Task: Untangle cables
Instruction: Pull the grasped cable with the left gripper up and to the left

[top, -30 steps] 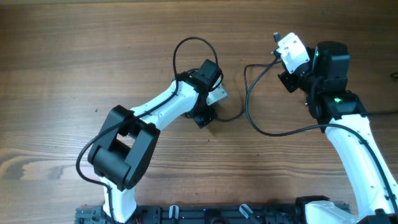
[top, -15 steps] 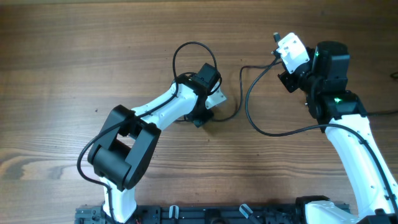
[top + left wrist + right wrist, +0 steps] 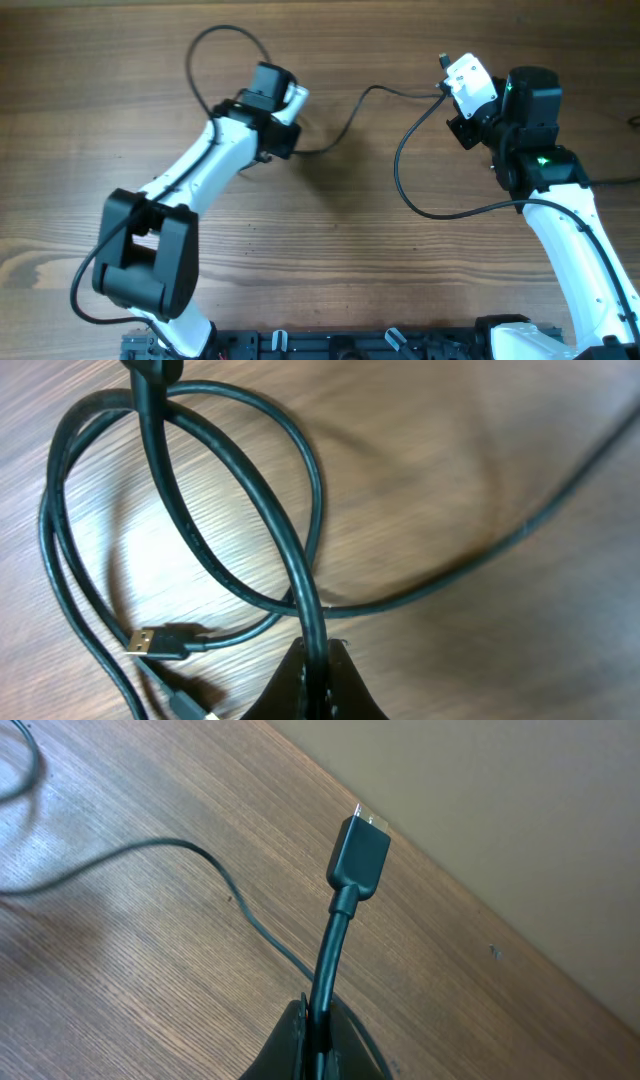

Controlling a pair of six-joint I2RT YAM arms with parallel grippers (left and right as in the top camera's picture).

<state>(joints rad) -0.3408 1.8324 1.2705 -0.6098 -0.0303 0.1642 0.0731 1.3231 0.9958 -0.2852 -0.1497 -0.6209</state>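
Thin black cable (image 3: 350,108) slung across wooden table (image 3: 80,150), one end at left claw (image 3: 283,143), other at right claw (image 3: 452,98)

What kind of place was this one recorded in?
Most likely a robotics lab workbench: a left arm and a right arm stand at a wood-grain table, handling loose black cables.

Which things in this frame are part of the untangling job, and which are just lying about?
Job:
- thin black cables
- metal-tipped USB plug
- black moulded plug
- left gripper and right gripper, each shut on a cable

Not part of it:
- wooden table
- thicker black wire looping from the right arm
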